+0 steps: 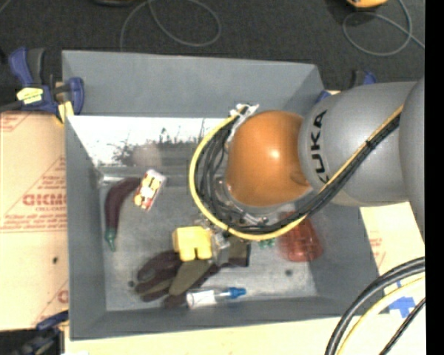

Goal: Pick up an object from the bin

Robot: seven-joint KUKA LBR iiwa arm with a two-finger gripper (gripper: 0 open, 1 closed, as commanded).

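My gripper [233,251] reaches down from under the orange cover into the front middle of the bin. Right beside it on the left lies a yellow block-shaped thing [190,242], touching or nearly touching it. A dark glove [165,276] sprawls just below and to the left of the yellow thing. A white pen-like tube with a blue cap [215,296] lies along the front wall, below the gripper. A reddish translucent thing [302,242] sits to the gripper's right, partly hidden by the arm.
A dark purple aubergine-shaped thing [116,207] lies by the left wall. A small white, red and yellow toy [149,189] rests next to it. The arm and its cables cover the bin's right and middle.
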